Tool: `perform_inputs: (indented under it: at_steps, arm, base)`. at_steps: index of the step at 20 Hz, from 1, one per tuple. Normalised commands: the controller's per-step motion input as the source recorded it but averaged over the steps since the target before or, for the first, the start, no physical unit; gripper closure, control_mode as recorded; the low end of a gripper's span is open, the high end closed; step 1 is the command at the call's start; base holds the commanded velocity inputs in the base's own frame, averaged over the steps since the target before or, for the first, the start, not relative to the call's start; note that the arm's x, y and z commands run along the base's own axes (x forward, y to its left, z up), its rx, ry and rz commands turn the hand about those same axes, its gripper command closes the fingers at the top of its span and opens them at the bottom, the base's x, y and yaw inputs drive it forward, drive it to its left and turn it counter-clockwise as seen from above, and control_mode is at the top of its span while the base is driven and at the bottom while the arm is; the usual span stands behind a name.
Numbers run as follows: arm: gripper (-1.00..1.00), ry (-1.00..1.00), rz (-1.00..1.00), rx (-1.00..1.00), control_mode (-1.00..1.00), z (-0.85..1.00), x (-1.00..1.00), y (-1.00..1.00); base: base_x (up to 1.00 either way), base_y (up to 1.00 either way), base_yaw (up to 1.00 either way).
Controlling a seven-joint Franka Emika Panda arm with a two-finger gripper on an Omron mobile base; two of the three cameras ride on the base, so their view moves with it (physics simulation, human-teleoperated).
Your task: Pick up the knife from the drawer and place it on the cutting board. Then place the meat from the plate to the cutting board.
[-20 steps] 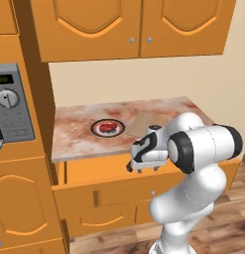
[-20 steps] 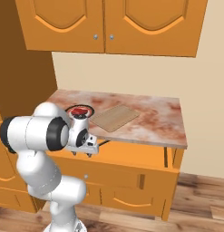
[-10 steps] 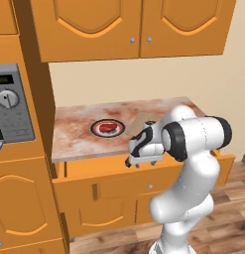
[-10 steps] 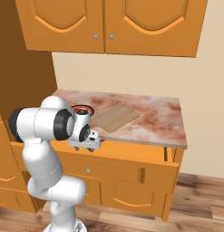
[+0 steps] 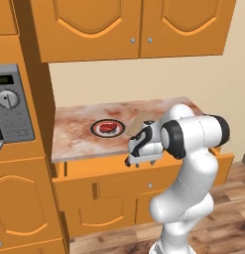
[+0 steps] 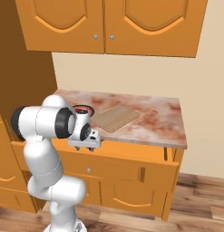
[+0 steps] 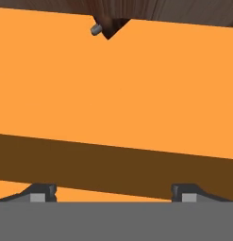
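The drawer (image 5: pixel 119 184) stands pulled out under the counter, its knob (image 7: pixel 95 29) at the top of the hand view. My gripper (image 5: pixel 141 159) (image 6: pixel 85 146) hangs just above it, pointing down, with its jaws wide open and nothing between them (image 7: pixel 113 193). In the hand view, only bare orange wood lies below the fingertips (image 7: pixel 42 192). The knife is hidden. The meat (image 5: pixel 107 127) lies on the plate (image 5: pixel 95 132) on the counter, left of my hand. The cutting board (image 6: pixel 115 117) lies flat to the right of the plate (image 6: pixel 84 109).
Arched cabinet doors (image 6: pixel 104 22) hang above the marbled counter (image 6: pixel 163 120). A tall orange unit with an oven panel (image 5: pixel 12 104) stands at the left. Lower cabinet doors (image 6: pixel 127 195) sit under the drawer, above a wood floor (image 6: pixel 195 213).
My gripper has barely shifted and stays open over the drawer. The arm's upper links have shifted only slightly.
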Motion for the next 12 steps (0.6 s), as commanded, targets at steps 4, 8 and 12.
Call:
perform_inputs:
  at_steps: [4, 8, 12]
  arm:
    - [-1.00, 0.00, 0.00, 0.00, -1.00, -0.97, -1.00, -0.04]
    - [-1.00, 0.00, 0.00, 0.00, -1.00, -0.91, -1.00, -0.16]
    - [-1.00, 0.00, 0.00, 0.00, -1.00, -0.87, -1.00, -0.17]
  base:
    - [0.00, 0.00, 0.00]
    - [0.00, 0.00, 0.00]
    - [0.00, 0.00, 0.00]
